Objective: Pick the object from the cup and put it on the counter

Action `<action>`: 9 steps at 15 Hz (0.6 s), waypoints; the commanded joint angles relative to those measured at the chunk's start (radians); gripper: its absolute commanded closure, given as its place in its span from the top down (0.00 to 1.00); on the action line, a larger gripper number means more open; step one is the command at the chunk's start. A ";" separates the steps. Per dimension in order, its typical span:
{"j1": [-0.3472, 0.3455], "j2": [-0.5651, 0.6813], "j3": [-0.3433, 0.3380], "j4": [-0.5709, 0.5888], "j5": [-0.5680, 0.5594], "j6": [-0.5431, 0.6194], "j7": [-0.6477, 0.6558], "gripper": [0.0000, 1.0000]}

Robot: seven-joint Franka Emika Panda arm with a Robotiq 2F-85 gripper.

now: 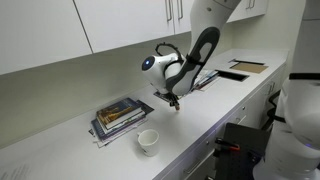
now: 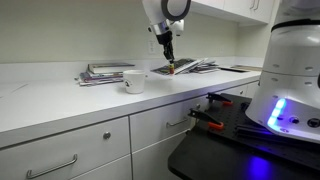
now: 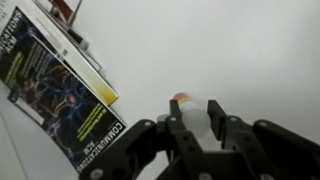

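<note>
My gripper (image 1: 173,100) is shut on the object, a tiny item with a reddish-orange and yellow tip (image 3: 181,98), and holds it just above the white counter (image 1: 205,112). In the wrist view the item sits between the black fingers (image 3: 192,112) over bare counter. The small white cup (image 1: 148,141) stands on the counter apart from the gripper, near the front edge. It also shows in an exterior view (image 2: 135,81), with the gripper (image 2: 169,66) beyond it. The cup is out of the wrist view.
A stack of books (image 1: 120,117) lies next to the cup, and shows in an exterior view (image 3: 55,85). Open magazines (image 2: 190,67) and a flat tray (image 1: 245,69) lie further along the counter. Wall cabinets hang above. A white machine (image 2: 290,80) stands beside the counter.
</note>
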 commanded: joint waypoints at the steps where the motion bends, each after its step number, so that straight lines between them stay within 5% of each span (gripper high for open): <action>1: 0.030 0.073 0.004 0.023 -0.156 -0.038 0.122 0.10; 4: 0.034 0.121 0.004 0.019 -0.179 -0.025 0.118 0.10; 5: 0.030 0.123 0.006 0.021 -0.152 -0.029 0.104 0.60; 9: 0.010 0.109 0.009 0.009 -0.024 0.013 0.008 0.84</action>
